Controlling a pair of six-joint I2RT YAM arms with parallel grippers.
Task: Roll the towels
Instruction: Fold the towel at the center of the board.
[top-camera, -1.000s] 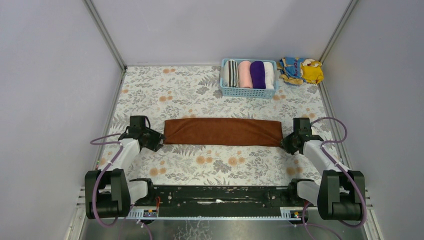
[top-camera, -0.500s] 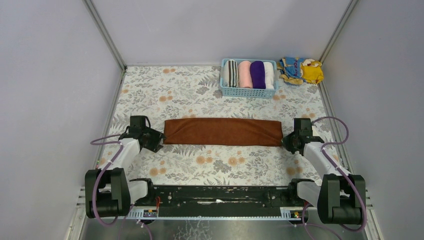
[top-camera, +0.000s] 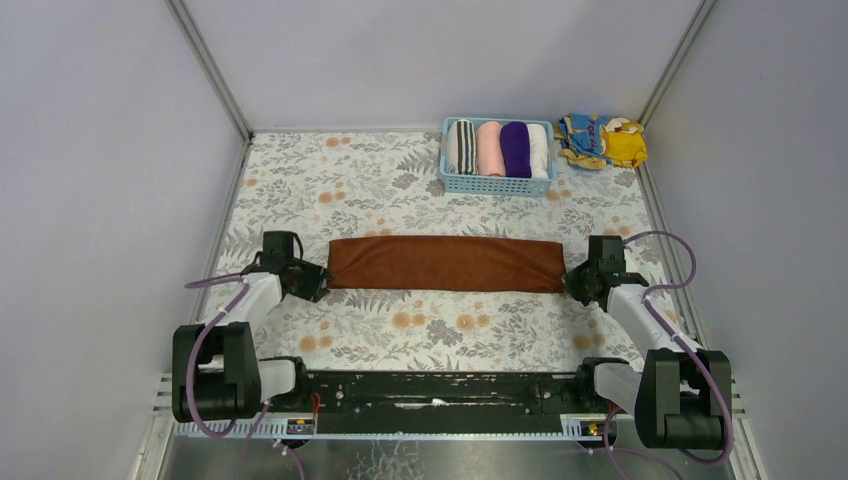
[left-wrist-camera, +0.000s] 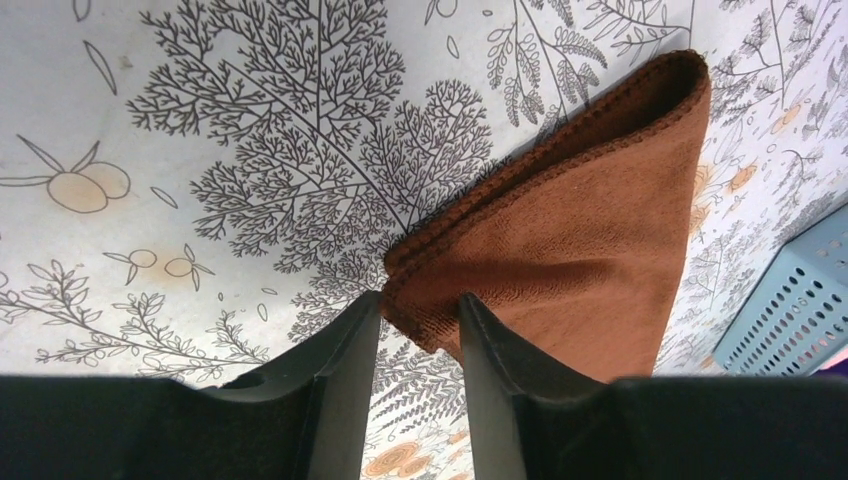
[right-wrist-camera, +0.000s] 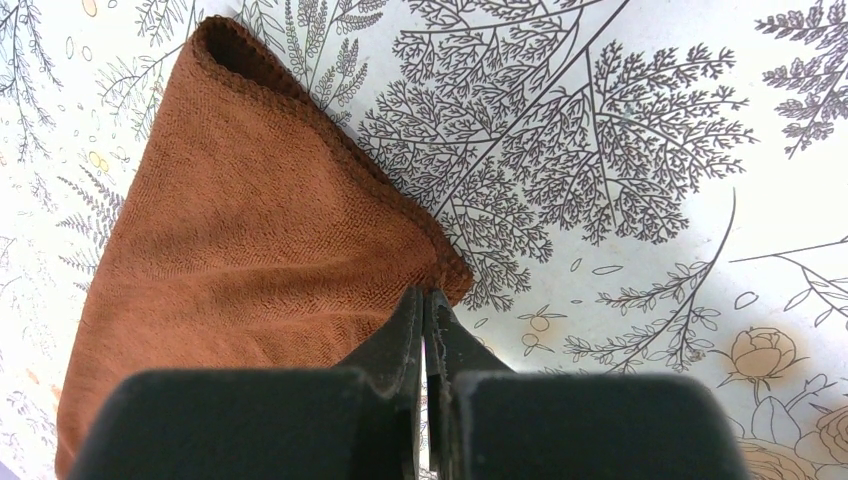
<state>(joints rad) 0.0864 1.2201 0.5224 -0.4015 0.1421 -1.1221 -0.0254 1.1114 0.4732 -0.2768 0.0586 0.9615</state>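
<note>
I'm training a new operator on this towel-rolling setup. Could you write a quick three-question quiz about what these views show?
1. True or false: the brown towel is already rolled.
2. How many rolls sit in the basket?
3. Which arm's jaws are shut? A) left B) right C) both

Key:
1. False; it lies as a flat folded strip.
2. Four.
3. B
</note>
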